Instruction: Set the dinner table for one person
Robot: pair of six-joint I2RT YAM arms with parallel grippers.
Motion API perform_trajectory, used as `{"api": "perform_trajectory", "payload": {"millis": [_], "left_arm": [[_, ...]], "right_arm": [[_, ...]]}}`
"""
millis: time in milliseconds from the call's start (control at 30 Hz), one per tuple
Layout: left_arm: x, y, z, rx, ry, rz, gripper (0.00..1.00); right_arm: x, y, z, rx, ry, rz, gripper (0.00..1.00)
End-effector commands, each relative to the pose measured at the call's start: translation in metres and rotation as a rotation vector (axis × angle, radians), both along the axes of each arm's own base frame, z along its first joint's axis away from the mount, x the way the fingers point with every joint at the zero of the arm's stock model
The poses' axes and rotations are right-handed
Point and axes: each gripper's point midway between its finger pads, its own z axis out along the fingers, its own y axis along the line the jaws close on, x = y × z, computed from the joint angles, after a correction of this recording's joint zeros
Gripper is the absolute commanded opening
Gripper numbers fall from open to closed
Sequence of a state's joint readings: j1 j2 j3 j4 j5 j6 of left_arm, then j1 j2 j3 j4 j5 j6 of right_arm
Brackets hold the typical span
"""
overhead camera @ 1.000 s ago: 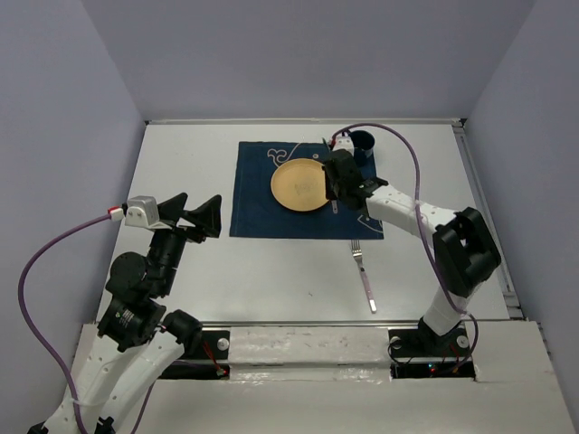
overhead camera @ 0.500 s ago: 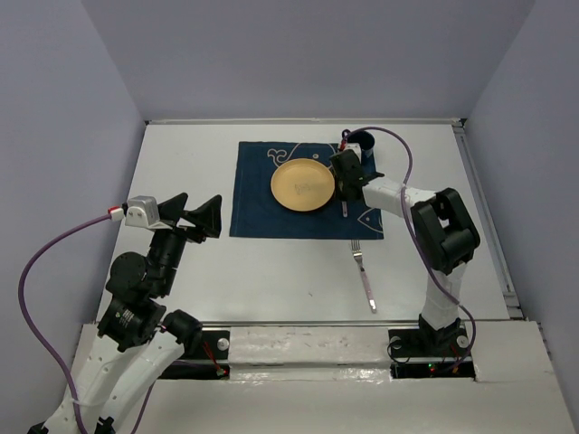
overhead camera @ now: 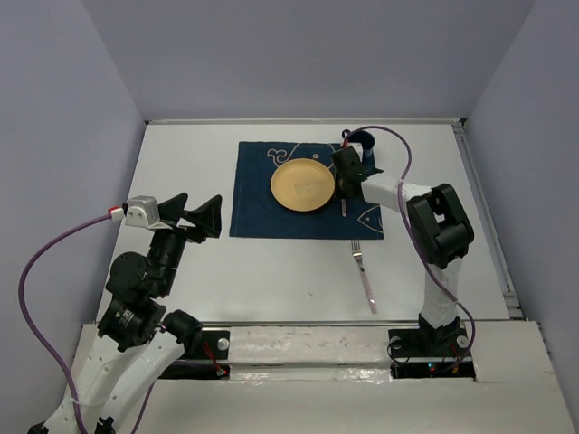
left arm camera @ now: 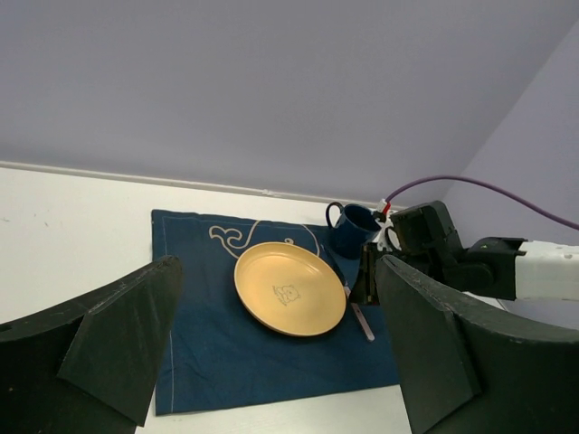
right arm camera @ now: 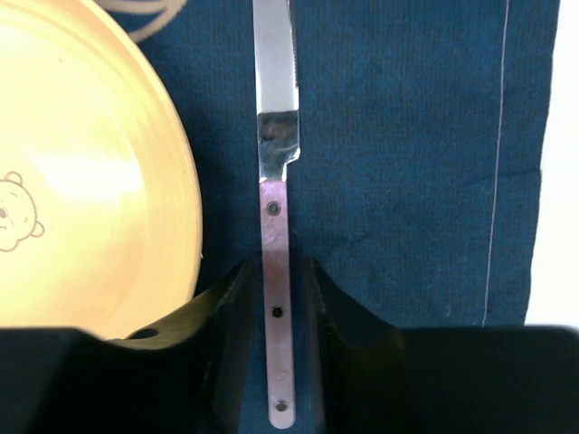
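Note:
A knife (right arm camera: pixel 275 136) lies flat on the navy whale placemat (right arm camera: pixel 398 136), just right of the yellow plate (right arm camera: pixel 81 163). My right gripper (right arm camera: pixel 276 289) is down at the knife's handle, jaws straddling it with a thin gap on each side. From above, the right gripper (overhead camera: pixel 344 181) sits between the plate (overhead camera: pixel 303 185) and the blue mug (overhead camera: pixel 362 143); the knife (overhead camera: pixel 345 204) pokes out below it. A fork (overhead camera: pixel 364 273) lies on the white dinner table (overhead camera: pixel 199 154), near the placemat's front right corner. My left gripper (overhead camera: pixel 201 217) hangs open and empty at the left.
In the left wrist view the plate (left arm camera: pixel 289 287), mug (left arm camera: pixel 351 231), knife (left arm camera: pixel 362 321) and placemat (left arm camera: pixel 208 362) show between my open fingers. Walls close in the table's far and side edges.
My right gripper moved from over the plate's right rim to the placemat beside the plate and lowered the knife flat there. The left arm has not moved.

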State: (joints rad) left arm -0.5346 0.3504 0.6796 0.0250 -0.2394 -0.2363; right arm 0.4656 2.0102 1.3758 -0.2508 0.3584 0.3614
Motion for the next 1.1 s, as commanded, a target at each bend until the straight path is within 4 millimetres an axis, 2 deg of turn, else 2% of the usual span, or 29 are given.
{"api": "perform_trajectory", "payload": {"millis": [0,67,133,167,233,267,300,333,367,400,433,467,500,567,600,633,700,800,900,1067], "left_arm": [[0.000,0.002,0.009,-0.004,-0.036,0.009,0.99],[0.000,0.002,0.009,-0.005,-0.035,0.009,0.99],[0.000,0.002,0.009,-0.006,-0.037,0.007,0.99],[-0.001,0.002,0.010,-0.008,-0.038,0.005,0.99],[-0.001,0.002,0.010,-0.007,-0.040,0.004,0.99],[-0.001,0.002,0.011,-0.009,-0.041,0.004,0.99],[-0.001,0.002,0.011,-0.010,-0.040,0.004,0.99],[-0.002,0.002,0.011,-0.010,-0.044,0.002,0.99],[-0.002,0.002,0.011,-0.012,-0.043,0.002,0.99],[-0.002,0.002,0.011,-0.012,-0.043,0.002,0.99],[-0.002,0.002,0.011,-0.010,-0.044,0.002,0.99],[-0.002,0.002,0.011,-0.013,-0.045,-0.001,0.99],[-0.003,0.000,0.012,-0.014,-0.046,-0.008,0.99],[-0.002,-0.003,0.012,-0.011,-0.045,-0.021,0.99],[-0.002,-0.003,0.011,-0.011,-0.044,-0.022,0.99],[-0.002,-0.005,0.011,-0.010,-0.041,-0.029,0.99],[-0.002,-0.004,0.011,-0.011,-0.044,-0.030,0.99],[-0.002,-0.003,0.011,-0.012,-0.045,-0.025,0.99],[-0.004,-0.002,0.012,-0.015,-0.049,-0.020,0.99],[-0.005,-0.001,0.013,-0.017,-0.053,-0.023,0.99]], "right_arm": [[0.014,0.003,0.024,0.036,-0.050,-0.033,0.39],[0.013,0.004,0.036,0.052,-0.064,-0.028,0.49],[0.009,0.005,0.047,0.075,-0.073,-0.019,0.50],[0.007,0.005,0.067,0.095,-0.108,-0.018,0.50],[-0.006,0.002,0.076,0.112,-0.111,-0.002,0.51],[-0.022,-0.002,0.084,0.133,-0.114,0.007,0.52],[-0.023,0.002,0.083,0.153,-0.106,0.018,0.52],[-0.038,0.007,0.101,0.199,-0.126,0.044,0.52],[-0.069,0.009,0.076,0.226,-0.048,0.077,0.52],[-0.086,0.009,0.071,0.237,-0.031,0.089,0.52],[-0.105,0.010,0.082,0.266,-0.053,0.108,0.53],[-0.135,-0.003,0.052,0.260,0.028,0.085,0.54],[-0.152,-0.004,0.059,0.287,0.024,0.093,0.54],[-0.188,-0.008,0.043,0.319,0.115,0.073,0.56],[-0.210,-0.014,0.026,0.317,0.171,0.067,0.56],[-0.228,-0.012,0.027,0.349,0.205,0.060,0.58],[-0.250,-0.014,0.015,0.351,0.263,0.048,0.60],[-0.271,-0.017,0.006,0.322,0.330,0.020,0.62],[-0.284,-0.019,-0.007,0.265,0.389,0.015,0.62],[-0.293,-0.031,-0.022,0.147,0.426,-0.020,0.58]]}}
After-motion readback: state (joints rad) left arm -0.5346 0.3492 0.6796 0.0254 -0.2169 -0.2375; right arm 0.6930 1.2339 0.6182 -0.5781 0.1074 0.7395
